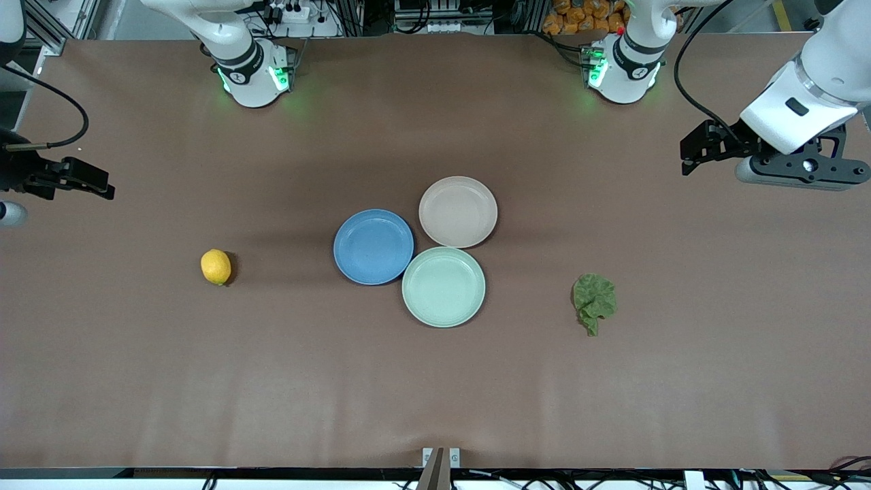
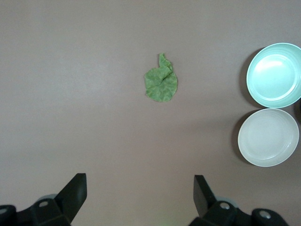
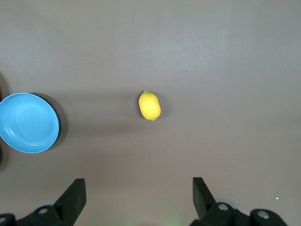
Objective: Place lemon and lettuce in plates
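Note:
The yellow lemon (image 1: 216, 266) lies on the brown table toward the right arm's end; it also shows in the right wrist view (image 3: 149, 105). The dark green lettuce (image 1: 594, 301) lies toward the left arm's end and shows in the left wrist view (image 2: 161, 82). The blue plate (image 1: 373, 246) and the beige-pink plate (image 1: 458, 211) sit empty mid-table. My left gripper (image 1: 686, 158) is open and empty, raised over the table's left-arm end (image 2: 140, 188). My right gripper (image 1: 105, 185) is open and empty, raised over the right-arm end (image 3: 138, 190).
A pale mint-green plate (image 1: 444, 286) sits empty against the blue and beige-pink plates, nearer to the front camera. The three plates form a tight cluster between lemon and lettuce. The arm bases (image 1: 253, 71) stand along the table's edge farthest from the front camera.

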